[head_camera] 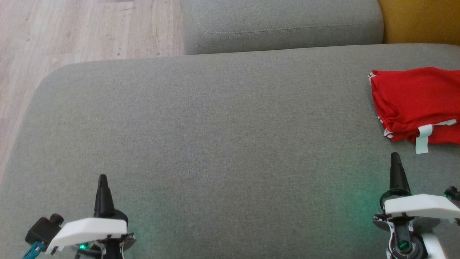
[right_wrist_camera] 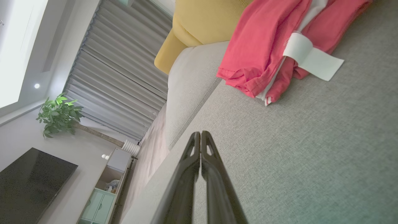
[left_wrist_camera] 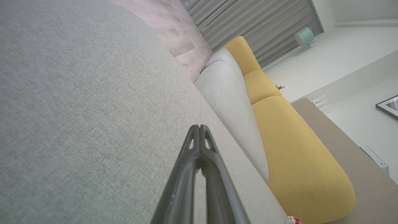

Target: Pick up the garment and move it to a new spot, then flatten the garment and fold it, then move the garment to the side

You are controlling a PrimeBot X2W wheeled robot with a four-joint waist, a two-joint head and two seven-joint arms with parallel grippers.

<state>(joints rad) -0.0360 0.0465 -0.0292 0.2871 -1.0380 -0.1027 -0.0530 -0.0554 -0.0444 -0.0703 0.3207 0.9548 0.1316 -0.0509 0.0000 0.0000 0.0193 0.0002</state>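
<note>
- The red garment (head_camera: 417, 100) sits at the far right of the grey sofa seat (head_camera: 215, 136), running off the right edge of the head view. It lies just ahead of the right claw (head_camera: 395, 156) and isn't touching it.
- It looks bunched into a rough stack of layers with white trim at the edges. A loose white strip (head_camera: 423, 138) hangs off the near side onto the seat.
- Both claws are pinched fully together with nothing in them. The right one is near the garment's front edge, and the left claw (head_camera: 103, 180) is well away over bare seat at lower left.
- My guess on handling is thin knit fabric that's light and totally floppy. It'll sag and drape the moment it's lifted, and the layers will probably slide apart unless they all get pinched together.
- The fabric isn't fragile or slippery, and the woven seat cover should give a bit of drag when tugging it flat.
- I'd grab the thick rolled edge on the near-left corner, where the right wrist view shows the folds stacked up. That gives the fingers something chunky to bite.
- I'd skip the white strip, since it looks like a tag or ribbon and pulling it would likely just drag one layer out.
- For spreading, it probably needs both claws on opposite corners, so the left one has a long reach across.
</note>
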